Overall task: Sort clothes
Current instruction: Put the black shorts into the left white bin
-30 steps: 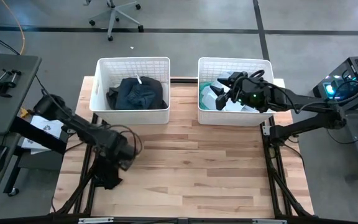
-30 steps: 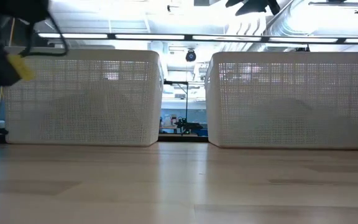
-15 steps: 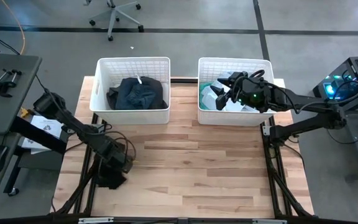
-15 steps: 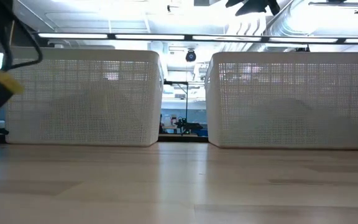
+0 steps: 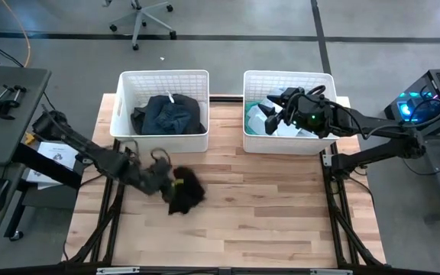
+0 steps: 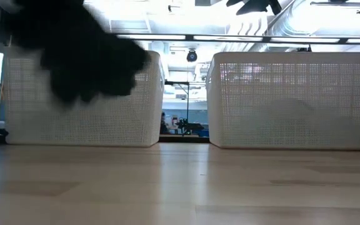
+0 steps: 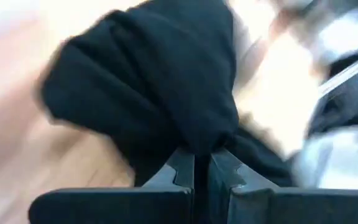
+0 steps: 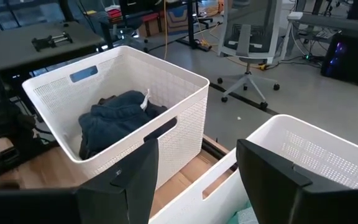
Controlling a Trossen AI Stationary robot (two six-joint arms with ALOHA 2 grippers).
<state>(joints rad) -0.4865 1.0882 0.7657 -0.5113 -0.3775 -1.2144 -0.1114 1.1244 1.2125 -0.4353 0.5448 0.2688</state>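
Where the table is seen from above, a black garment (image 5: 184, 189) is held by the left gripper (image 5: 166, 183) over the bare wood in front of the left basket (image 5: 125, 105), in which dark clothes (image 5: 168, 114) lie. The right gripper (image 5: 279, 108) is poised over the right basket (image 5: 328, 95), above pale clothes (image 5: 260, 116). From table height, the black garment (image 6: 83, 53) is seen hanging clear of the tabletop (image 6: 180, 184). Through the left wrist camera, the fingers (image 7: 179, 168) are seen clamped on black cloth (image 7: 148, 87). Through the right wrist camera, the fingers (image 8: 135, 171) are shown spread apart, holding nothing.
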